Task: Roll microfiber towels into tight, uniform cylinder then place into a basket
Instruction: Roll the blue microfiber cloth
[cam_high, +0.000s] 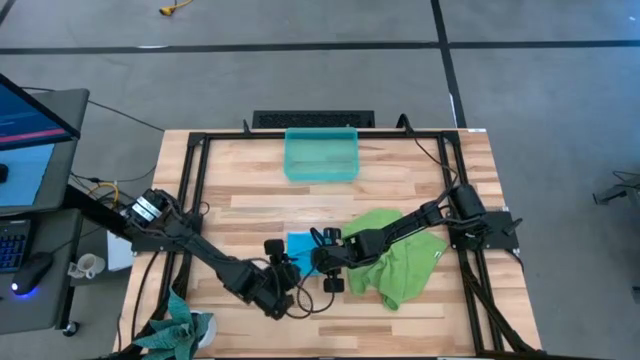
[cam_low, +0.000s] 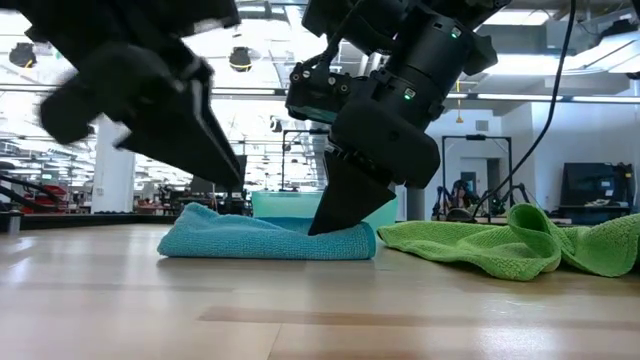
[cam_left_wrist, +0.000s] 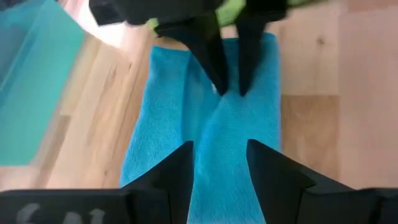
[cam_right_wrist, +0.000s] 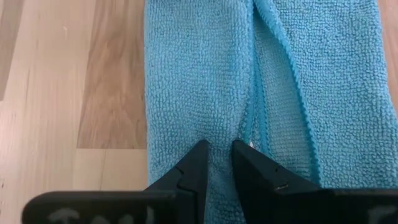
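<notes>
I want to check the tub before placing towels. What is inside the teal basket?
The basket appears empty in the high view; its bottom shows through. In the low view, the blue towel and right gripper cover most of it.

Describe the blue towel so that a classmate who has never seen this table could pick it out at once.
On the wooden table, look near the front edge, where the two dark arms meet. The blue towel lies there, folded flat into a long strip, with only the right hand on it. Its neighbour, the green towel, lies crumpled and looks larger.
</notes>
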